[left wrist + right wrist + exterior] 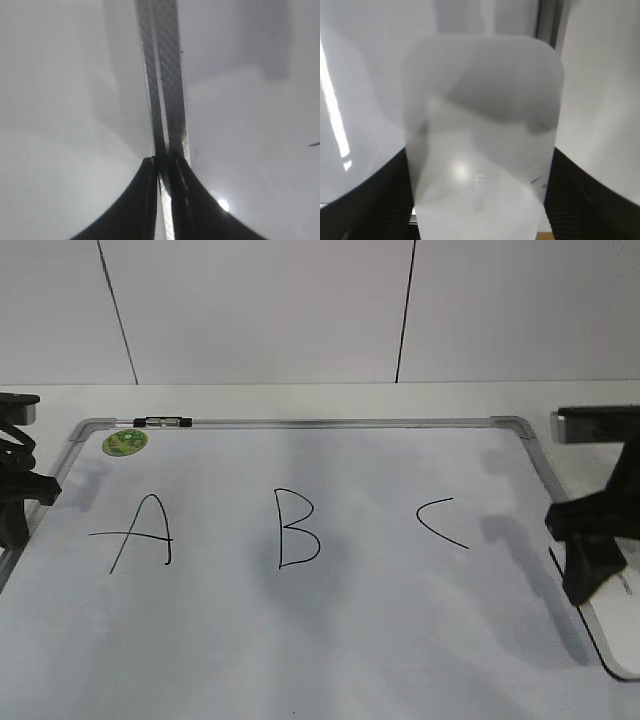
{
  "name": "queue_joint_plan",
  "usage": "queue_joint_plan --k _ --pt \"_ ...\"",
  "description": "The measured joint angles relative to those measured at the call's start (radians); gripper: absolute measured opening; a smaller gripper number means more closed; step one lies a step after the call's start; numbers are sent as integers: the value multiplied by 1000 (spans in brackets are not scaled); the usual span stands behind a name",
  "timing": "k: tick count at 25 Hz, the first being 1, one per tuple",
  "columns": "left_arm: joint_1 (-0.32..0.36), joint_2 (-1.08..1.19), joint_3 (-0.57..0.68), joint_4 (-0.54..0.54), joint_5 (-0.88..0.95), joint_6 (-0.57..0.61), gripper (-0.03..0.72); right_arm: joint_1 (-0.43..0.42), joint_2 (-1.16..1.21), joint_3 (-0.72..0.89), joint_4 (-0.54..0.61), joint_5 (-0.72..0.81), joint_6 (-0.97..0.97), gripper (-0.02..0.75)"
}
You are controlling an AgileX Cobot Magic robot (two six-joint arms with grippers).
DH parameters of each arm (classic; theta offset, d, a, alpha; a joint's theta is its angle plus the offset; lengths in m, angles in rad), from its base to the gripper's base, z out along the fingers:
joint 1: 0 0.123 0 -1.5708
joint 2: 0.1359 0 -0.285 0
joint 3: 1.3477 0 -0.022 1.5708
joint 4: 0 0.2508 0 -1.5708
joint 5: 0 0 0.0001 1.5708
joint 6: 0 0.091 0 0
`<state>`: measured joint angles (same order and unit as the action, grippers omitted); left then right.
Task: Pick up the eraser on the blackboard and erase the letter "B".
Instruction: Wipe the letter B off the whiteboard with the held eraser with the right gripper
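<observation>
The blackboard (380,630) is a white dry-erase board with a grey frame that fills the table front. The letter "B" (297,528) is drawn in black at its middle. The eraser (612,640) is a white rounded block held above the board's right edge. It fills the right wrist view (480,110). My right gripper (590,585) holds it up, and its fingers (480,155) press both sides of the eraser. My left gripper (20,505) rests at the board's left edge. It is shut and empty over the frame strip (162,159).
An "A" (140,532) is drawn left of the "B" and a "C" (440,522) right of it. A small black-and-clear marker (165,422) lies on the top frame. A round green sticker (125,442) sits in the top left corner. A tiled wall stands behind the table.
</observation>
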<state>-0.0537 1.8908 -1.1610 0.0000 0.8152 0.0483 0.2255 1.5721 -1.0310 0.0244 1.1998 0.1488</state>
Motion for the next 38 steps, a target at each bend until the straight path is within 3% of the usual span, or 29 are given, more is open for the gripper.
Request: queue_joint_plan --k 6,11,27,38 --pt "0 0 0 -5 2 0 38 15 4 -200 24 11 -19 548" --pt "0 0 0 0 2 0 38 105 34 -310 24 23 -19 548" --pt "0 0 -2 -5 4 -2 38 306 450 -721 24 25 -24 548" --pt "0 0 -2 -5 6 -2 38 378 673 -866 27 25 -49 548"
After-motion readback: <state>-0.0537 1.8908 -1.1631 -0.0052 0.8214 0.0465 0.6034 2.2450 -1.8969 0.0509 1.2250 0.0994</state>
